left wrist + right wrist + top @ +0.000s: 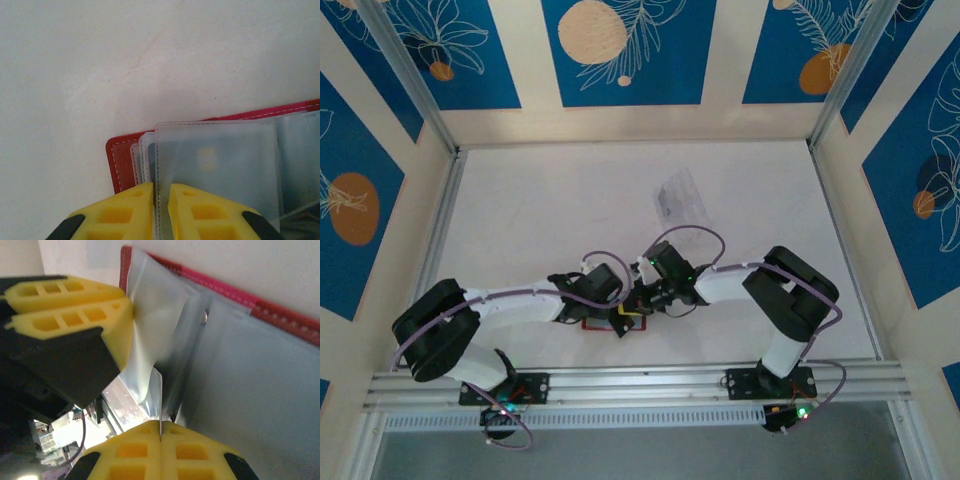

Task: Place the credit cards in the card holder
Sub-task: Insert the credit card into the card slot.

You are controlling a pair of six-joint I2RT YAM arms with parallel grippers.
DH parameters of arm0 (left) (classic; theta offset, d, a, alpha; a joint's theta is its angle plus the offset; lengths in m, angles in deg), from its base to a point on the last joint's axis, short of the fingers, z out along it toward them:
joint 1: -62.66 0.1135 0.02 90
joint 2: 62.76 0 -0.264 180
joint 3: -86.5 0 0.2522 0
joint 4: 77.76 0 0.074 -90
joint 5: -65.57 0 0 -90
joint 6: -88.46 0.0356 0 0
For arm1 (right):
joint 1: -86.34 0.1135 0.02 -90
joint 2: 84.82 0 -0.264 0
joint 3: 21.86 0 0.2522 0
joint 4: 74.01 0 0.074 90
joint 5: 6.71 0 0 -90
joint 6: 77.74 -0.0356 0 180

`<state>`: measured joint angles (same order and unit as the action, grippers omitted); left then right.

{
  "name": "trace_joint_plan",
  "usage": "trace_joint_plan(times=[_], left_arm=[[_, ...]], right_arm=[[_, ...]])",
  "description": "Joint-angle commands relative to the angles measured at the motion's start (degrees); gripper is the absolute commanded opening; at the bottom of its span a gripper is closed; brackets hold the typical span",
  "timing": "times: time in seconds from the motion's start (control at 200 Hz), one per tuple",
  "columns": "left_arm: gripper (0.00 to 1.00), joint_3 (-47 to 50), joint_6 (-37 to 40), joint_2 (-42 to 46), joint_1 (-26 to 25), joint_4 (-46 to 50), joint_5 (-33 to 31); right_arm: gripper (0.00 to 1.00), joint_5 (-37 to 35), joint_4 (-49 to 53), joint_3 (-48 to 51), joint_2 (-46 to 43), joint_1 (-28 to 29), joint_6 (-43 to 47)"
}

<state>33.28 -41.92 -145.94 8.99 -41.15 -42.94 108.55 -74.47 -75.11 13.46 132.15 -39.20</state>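
Lying open on table (540, 200) near front edge, card holder (119, 162) mostly hidden under both arms from above; red cover cut off by frame in wrist views. Card (206, 159) inside frosted clear sleeve (240, 145) only faint, colour unreadable. Left gripper (161, 192) narrow, pinching sleeve edge. Right gripper (160, 434) closed tight on thin sheet (161, 395), seen edge-on; sleeve or card, cannot tell.

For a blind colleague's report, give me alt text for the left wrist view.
The left gripper pinches the edge of a clear sleeve of the open red card holder, its yellow fingers nearly together at the bottom. More sleeves lie stacked behind it, and the holder rests on a pale table.
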Motion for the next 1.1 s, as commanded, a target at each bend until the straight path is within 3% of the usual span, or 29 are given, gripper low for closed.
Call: trace_joint_plan(times=[0.0, 0.215, 0.66, 1.095], left_arm=[[0.16, 3.1, -1.2, -1.6, -1.0, 2.9, 4.0], [0.16, 3.2, -1.1, -1.2, -1.0, 3.6, 3.8], [0.16, 3.9, -1.3, -0.7, -1.0, 3.4, 4.0], [0.16, 4.3, -1.4, -0.5, -1.0, 3.0, 4.3]], right_arm=[[0.0, -2.9, -3.8, 0.4, 2.1, -1.0, -2.5], [0.0, -9.4, -9.9, 2.8, 4.2, -0.5, -7.8], [0.0, -25.1, -6.8, 4.0, 0.2, 5.8, -11.0], [0.0, -31.8, -6.9, 3.3, 1.1, 10.8, -13.3]])
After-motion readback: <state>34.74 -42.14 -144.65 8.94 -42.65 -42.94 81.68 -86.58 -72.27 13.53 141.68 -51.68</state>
